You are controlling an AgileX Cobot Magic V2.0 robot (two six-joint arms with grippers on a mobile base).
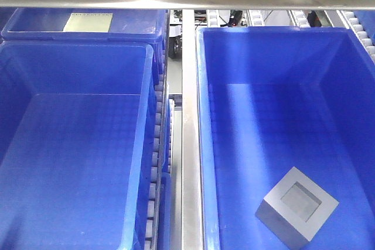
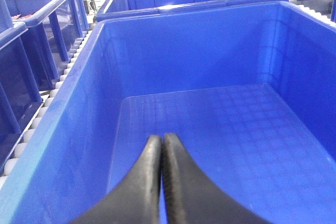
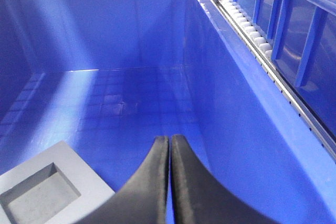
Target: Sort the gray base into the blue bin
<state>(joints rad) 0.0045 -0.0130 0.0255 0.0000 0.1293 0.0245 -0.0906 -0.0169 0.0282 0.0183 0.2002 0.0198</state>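
Light gray matte box-shaped base (image 1: 297, 205) lies recess-up on waffle floor of large bright blue plastic bin (image 1: 202, 144), near corner. Left end effector (image 2: 161, 145) and right end effector (image 3: 169, 145) both pressed together, holding nothing. Sorting looks done.

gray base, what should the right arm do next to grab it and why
Probably open the right claw first: its fingers are pressed together and empty above the bin floor, with the gray base lying recess-up just left of it in the right-hand blue bin. The empty bin sits on the left.
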